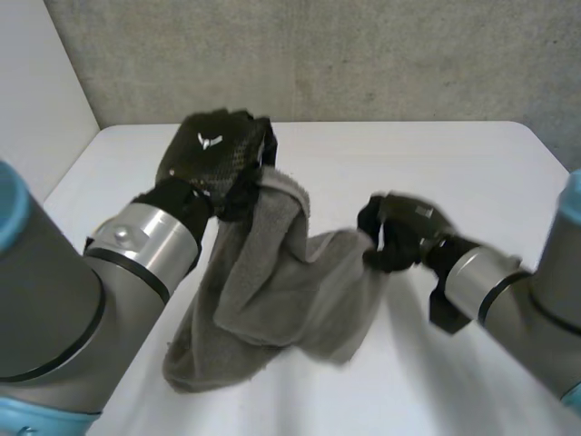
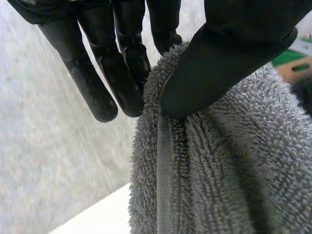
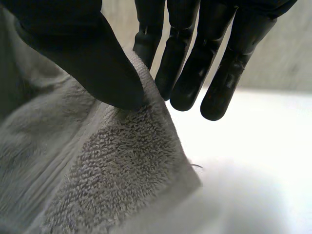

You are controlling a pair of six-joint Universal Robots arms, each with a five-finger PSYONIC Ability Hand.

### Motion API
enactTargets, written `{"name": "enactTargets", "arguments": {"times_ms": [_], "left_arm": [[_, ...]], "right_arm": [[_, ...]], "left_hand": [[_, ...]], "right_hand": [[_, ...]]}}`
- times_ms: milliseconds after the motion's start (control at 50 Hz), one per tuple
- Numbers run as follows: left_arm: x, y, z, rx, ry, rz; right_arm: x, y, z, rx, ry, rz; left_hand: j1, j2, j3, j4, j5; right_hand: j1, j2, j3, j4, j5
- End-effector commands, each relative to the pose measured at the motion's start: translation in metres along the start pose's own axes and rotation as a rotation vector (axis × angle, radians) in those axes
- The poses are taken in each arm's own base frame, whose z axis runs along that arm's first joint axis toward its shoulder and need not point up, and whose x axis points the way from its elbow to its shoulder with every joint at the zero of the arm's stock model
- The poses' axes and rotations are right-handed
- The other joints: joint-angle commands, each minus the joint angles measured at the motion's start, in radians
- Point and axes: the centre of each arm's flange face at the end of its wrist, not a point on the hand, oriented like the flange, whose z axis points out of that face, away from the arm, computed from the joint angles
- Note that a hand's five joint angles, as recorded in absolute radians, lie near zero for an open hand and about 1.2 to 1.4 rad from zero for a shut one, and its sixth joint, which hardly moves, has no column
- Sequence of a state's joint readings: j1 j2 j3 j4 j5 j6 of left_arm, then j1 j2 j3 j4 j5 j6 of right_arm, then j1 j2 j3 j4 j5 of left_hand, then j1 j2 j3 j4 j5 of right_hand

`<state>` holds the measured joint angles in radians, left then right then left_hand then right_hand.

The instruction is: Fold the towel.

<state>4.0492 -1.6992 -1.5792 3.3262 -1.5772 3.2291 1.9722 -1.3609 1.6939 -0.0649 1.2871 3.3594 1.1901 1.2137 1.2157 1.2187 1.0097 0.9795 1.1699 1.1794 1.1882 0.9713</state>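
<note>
Over the table [image 1: 472, 173], my left hand [image 1: 213, 156] and right hand [image 1: 399, 233] each pinch the towel [image 1: 272, 291] by its hem so it hangs crumpled between them. Probably corners, though I can't confirm.

You've got a grey terry towel [image 1: 272, 291], crumpled and mostly lifted off the worktop [image 1: 454, 173]. Two points on its upper edge are raised, and the cloth sags in a dip between them. A flat woven hem band [image 2: 163, 170] runs along the edge. The lower end is bunched, resting on the worktop.

white logo [image 1: 210, 141] on left hand [image 1: 218, 165]
</note>
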Motion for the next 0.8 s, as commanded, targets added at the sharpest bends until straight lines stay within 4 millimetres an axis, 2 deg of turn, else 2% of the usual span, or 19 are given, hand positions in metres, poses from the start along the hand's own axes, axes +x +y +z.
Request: {"name": "enactTargets", "arguments": {"times_ms": [20, 180, 300, 340, 400, 420, 440, 460, 500, 560, 620, 660, 680, 700, 720, 740, 760, 780, 800], "left_arm": [[-0.011, 0.043, 0.007, -0.127, -0.029, 0.000], [-0.010, 0.058, 0.013, -0.153, -0.027, -0.001], [-0.025, 0.042, 0.043, -0.024, -0.072, 0.032], [-0.042, 0.014, 0.069, 0.106, -0.121, 0.119], [-0.052, -0.008, 0.083, 0.188, -0.157, 0.182], [-0.058, -0.035, 0.094, 0.276, -0.184, 0.237], [-0.063, -0.063, 0.101, 0.367, -0.213, 0.277], [-0.063, -0.063, 0.101, 0.367, -0.213, 0.278], [-0.068, -0.113, 0.104, 0.531, -0.259, 0.313], [-0.070, -0.129, 0.101, 0.584, -0.273, 0.313], [-0.068, -0.141, 0.093, 0.611, -0.274, 0.316], [-0.065, -0.125, 0.087, 0.548, -0.258, 0.316], [-0.065, -0.125, 0.087, 0.548, -0.258, 0.316], [-0.061, -0.106, 0.082, 0.489, -0.243, 0.321], [-0.061, -0.106, 0.082, 0.488, -0.243, 0.321], [-0.056, -0.085, 0.077, 0.427, -0.221, 0.320], [-0.054, -0.063, 0.072, 0.354, -0.207, 0.318], [-0.054, -0.063, 0.072, 0.354, -0.207, 0.318], [-0.051, -0.039, 0.067, 0.281, -0.191, 0.316]], "right_arm": [[0.015, -0.049, -0.007, 0.161, 0.060, -0.159], [0.021, -0.077, -0.011, 0.313, 0.206, -0.462], [0.021, -0.082, 0.008, 0.340, 0.221, -0.592], [0.014, -0.105, 0.033, 0.459, 0.223, -0.686], [0.011, -0.127, 0.042, 0.553, 0.246, -0.736], [0.007, -0.151, 0.047, 0.654, 0.287, -0.787], [0.004, -0.177, 0.049, 0.756, 0.345, -0.829], [0.004, -0.177, 0.049, 0.757, 0.345, -0.830], [-0.009, -0.218, 0.042, 0.964, 0.424, -0.864], [-0.024, -0.231, 0.035, 1.086, 0.415, -0.848], [-0.029, -0.224, 0.036, 1.078, 0.394, -0.842], [-0.024, -0.192, 0.044, 0.965, 0.367, -0.838], [-0.024, -0.192, 0.044, 0.964, 0.366, -0.838], [-0.018, -0.171, 0.049, 0.893, 0.354, -0.836], [-0.013, -0.151, 0.050, 0.826, 0.342, -0.828], [-0.013, -0.150, 0.050, 0.826, 0.342, -0.828], [-0.010, -0.133, 0.048, 0.774, 0.328, -0.822], [-0.010, -0.133, 0.048, 0.774, 0.328, -0.821], [-0.004, -0.117, 0.045, 0.721, 0.325, -0.815]], "left_hand": [[0.206, 0.183, 0.181, 0.178, 0.212], [0.206, 0.183, 0.181, 0.178, 0.212], [0.206, 0.183, 0.181, 0.178, 0.212], [0.206, 0.183, 0.181, 0.178, 0.212], [0.206, 0.183, 0.181, 0.178, 0.212], [0.206, 0.183, 0.181, 0.178, 0.212], [0.206, 0.183, 0.181, 0.178, 0.212], [0.206, 0.183, 0.181, 0.178, 0.212], [0.206, 0.183, 0.181, 0.178, 0.212], [0.206, 0.183, 0.181, 0.178, 0.212], [0.206, 0.183, 0.181, 0.178, 0.212], [0.206, 0.183, 0.181, 0.178, 0.212], [0.206, 0.183, 0.181, 0.178, 0.212], [0.206, 0.183, 0.181, 0.178, 0.212], [0.206, 0.183, 0.181, 0.178, 0.212], [0.206, 0.183, 0.181, 0.178, 0.212], [0.206, 0.183, 0.181, 0.178, 0.212], [0.206, 0.183, 0.181, 0.178, 0.212], [0.206, 0.183, 0.181, 0.178, 0.212]], "right_hand": [[0.417, 0.226, 0.217, 0.208, 0.250], [0.417, 0.226, 0.217, 0.208, 0.250], [0.417, 0.226, 0.217, 0.208, 0.250], [0.417, 0.226, 0.217, 0.208, 0.250], [0.417, 0.226, 0.217, 0.208, 0.250], [0.417, 0.226, 0.217, 0.208, 0.250], [0.417, 0.226, 0.217, 0.208, 0.250], [0.417, 0.226, 0.217, 0.208, 0.250], [0.417, 0.226, 0.217, 0.208, 0.250], [0.417, 0.226, 0.217, 0.208, 0.250], [0.417, 0.226, 0.217, 0.208, 0.250], [0.417, 0.226, 0.217, 0.208, 0.250], [0.417, 0.226, 0.217, 0.208, 0.250], [0.417, 0.226, 0.217, 0.208, 0.250], [0.417, 0.226, 0.217, 0.208, 0.250], [0.417, 0.226, 0.217, 0.208, 0.250], [0.417, 0.226, 0.217, 0.208, 0.250], [0.417, 0.226, 0.217, 0.208, 0.250], [0.417, 0.226, 0.217, 0.208, 0.250]]}}
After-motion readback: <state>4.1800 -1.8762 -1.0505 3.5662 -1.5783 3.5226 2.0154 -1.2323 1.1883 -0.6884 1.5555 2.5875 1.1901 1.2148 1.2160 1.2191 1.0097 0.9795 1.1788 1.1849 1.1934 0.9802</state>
